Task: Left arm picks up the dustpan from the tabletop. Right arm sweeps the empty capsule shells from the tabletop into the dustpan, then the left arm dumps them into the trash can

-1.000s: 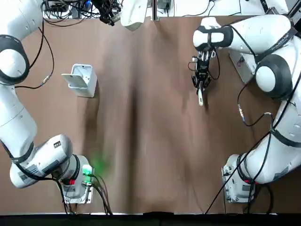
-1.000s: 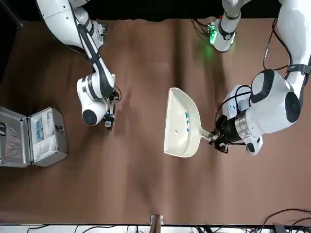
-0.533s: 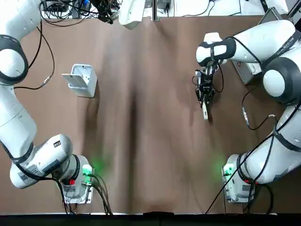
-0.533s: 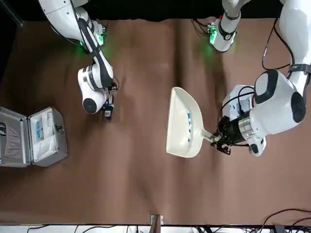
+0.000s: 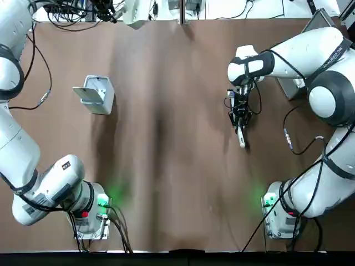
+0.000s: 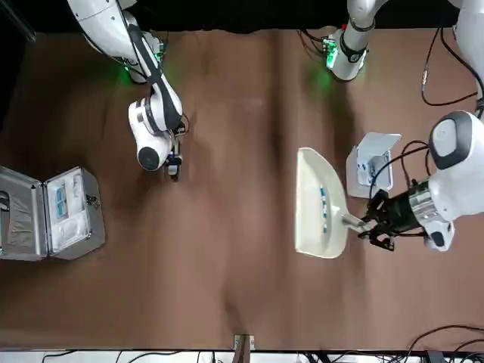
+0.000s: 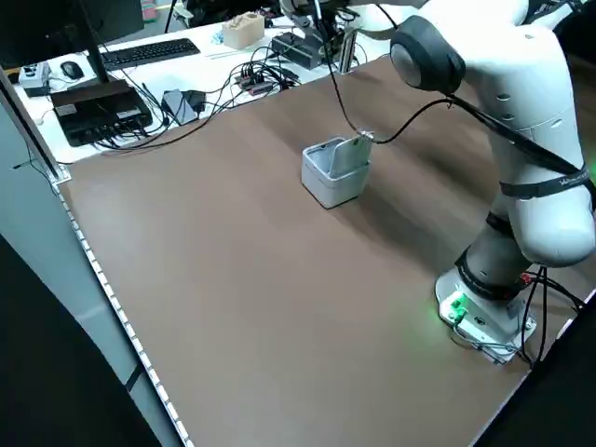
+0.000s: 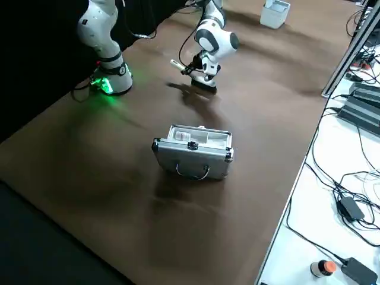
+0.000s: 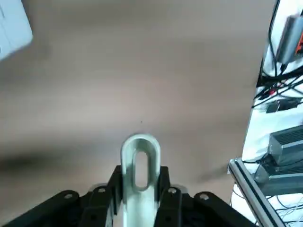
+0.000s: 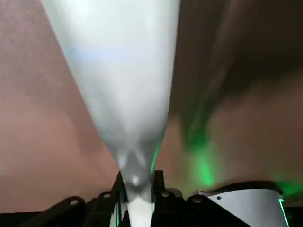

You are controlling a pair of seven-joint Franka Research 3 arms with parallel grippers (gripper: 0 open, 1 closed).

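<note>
Left gripper (image 6: 372, 228) clamps dustpan (image 6: 319, 204) handle, pan beside trash can (image 6: 372, 162)

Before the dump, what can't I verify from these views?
- Dustpan: cut off at the top view's far edge; only the front view shows it whole.
- Capsule shells: too small to count.
- Trash can interior: the raised lid and camera angle hide it.
- Brush bristles: blurred in the right wrist view.

Cream dustpan (image 6: 319, 204) (blue specks inside); brown tabletop (image 6: 227, 249); silver case (image 6: 49, 212).
</note>
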